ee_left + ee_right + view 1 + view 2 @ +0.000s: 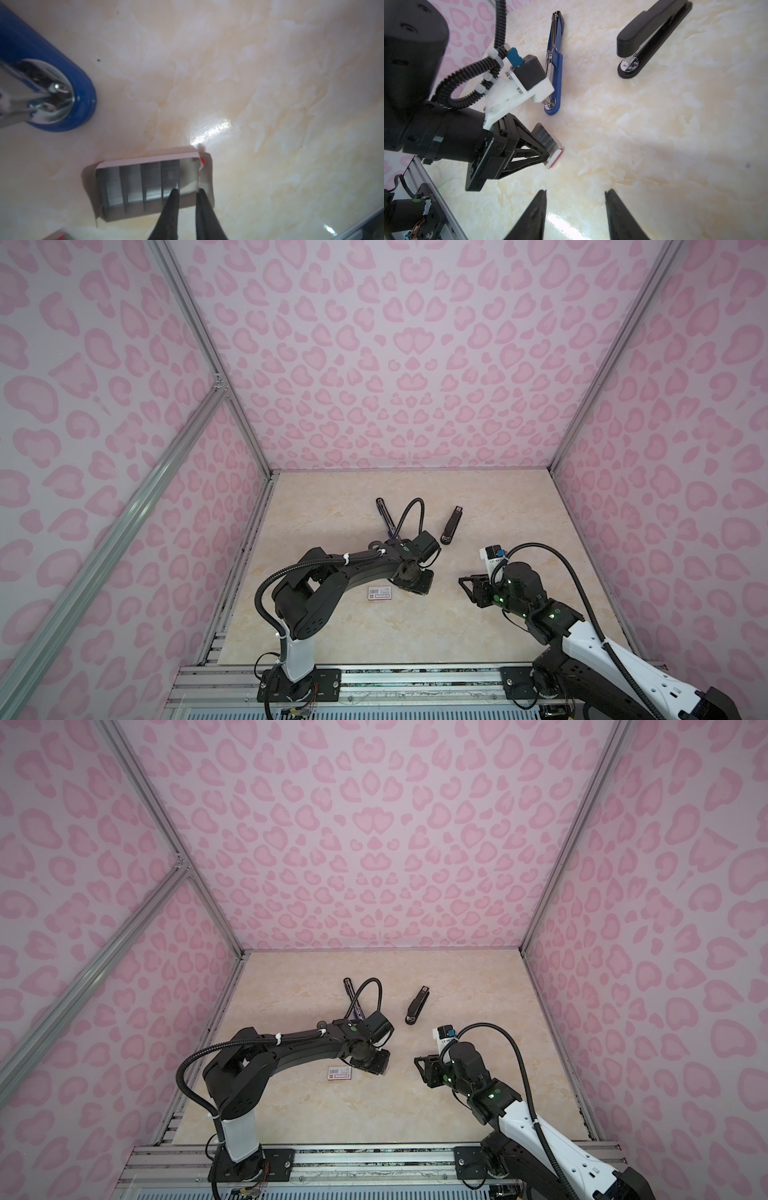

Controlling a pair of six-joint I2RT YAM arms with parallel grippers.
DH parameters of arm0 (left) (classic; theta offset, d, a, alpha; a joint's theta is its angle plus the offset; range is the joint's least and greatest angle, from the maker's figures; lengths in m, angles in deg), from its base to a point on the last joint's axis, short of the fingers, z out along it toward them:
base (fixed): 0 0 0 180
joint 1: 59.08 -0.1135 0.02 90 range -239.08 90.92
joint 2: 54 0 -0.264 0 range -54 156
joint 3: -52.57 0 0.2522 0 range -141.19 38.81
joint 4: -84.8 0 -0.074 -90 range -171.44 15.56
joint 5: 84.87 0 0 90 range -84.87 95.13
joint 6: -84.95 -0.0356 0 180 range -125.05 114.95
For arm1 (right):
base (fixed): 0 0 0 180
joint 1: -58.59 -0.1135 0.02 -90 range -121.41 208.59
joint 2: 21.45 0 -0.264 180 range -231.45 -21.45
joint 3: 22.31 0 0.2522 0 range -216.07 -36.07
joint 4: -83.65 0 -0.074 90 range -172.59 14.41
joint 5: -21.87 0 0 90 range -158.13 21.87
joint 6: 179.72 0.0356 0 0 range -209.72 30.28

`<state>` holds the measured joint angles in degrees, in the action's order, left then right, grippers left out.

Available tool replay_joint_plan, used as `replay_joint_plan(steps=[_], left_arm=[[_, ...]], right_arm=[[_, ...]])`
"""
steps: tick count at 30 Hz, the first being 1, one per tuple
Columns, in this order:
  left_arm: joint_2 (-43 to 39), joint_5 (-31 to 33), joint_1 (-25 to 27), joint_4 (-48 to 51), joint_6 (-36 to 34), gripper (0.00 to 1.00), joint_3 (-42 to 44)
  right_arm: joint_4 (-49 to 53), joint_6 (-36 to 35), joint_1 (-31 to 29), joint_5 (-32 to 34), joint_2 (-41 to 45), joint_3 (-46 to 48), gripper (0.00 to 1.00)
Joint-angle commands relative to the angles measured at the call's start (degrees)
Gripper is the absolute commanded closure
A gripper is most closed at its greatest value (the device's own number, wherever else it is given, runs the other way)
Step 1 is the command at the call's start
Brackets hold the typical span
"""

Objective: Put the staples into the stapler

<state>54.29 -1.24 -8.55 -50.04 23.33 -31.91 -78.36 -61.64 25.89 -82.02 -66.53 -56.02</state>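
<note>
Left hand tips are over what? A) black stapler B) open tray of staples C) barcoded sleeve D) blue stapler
B: in the left wrist view the left hand hangs with its tips over one end of the open tray, beside the rows of staples in it.

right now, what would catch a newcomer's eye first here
The left gripper, jaws slightly apart, at the end of an open tray of staples. Beyond it lie a blue stapler opened out and a closed black stapler, all inside pink-patterned walls.
</note>
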Motion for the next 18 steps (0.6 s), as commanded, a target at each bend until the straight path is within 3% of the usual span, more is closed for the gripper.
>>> replay_joint_plan(steps=[1, 18], left_arm=[[0.6, 0.6, -0.1, 0.9, -0.3, 0.79, -0.7], [2.4, 0.3, -0.1, 1.2, -1.1, 0.92, -0.8]], right_arm=[[0.0, 0.2, 0.0, 0.5, 0.3, 0.4, 0.52], [-0.4, 0.1, 0.5, 0.4, 0.0, 0.5, 0.51]])
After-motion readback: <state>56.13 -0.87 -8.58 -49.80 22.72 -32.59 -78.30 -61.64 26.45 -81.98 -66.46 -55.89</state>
